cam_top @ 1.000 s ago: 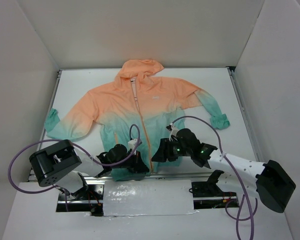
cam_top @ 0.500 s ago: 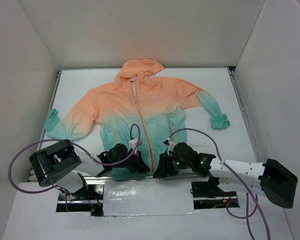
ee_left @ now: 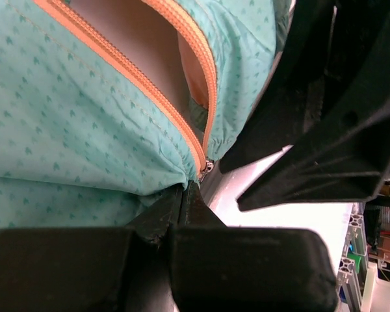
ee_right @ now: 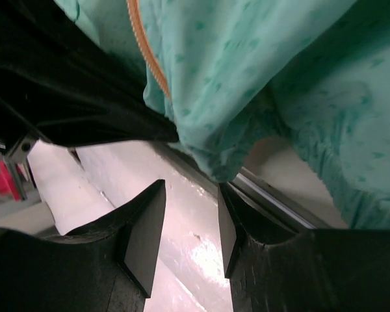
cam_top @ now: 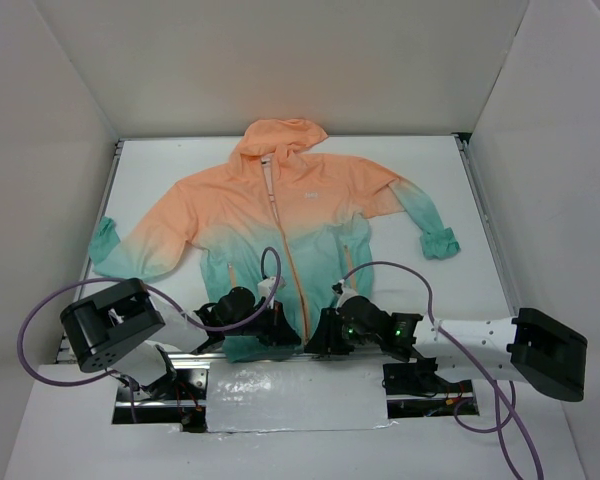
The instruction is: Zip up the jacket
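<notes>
Clamps jacket [cam_top: 280, 215] hem at zipper foot [ee_left: 205, 166] with left end effector [ee_left: 185, 192]; holds right end effector [ee_right: 190, 188] apart, hem corner [ee_right: 216, 161] just ahead.

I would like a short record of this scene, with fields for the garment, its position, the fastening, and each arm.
garment: jacket, peach fading to teal, hooded
position: flat on the table, hood far, hem at the near edge
fastening: zipper, orange, sides apart near the hem
left arm: left gripper shut on the hem beside the zipper's bottom end
right arm: right gripper open, hem at its fingertips, not clamped
</notes>
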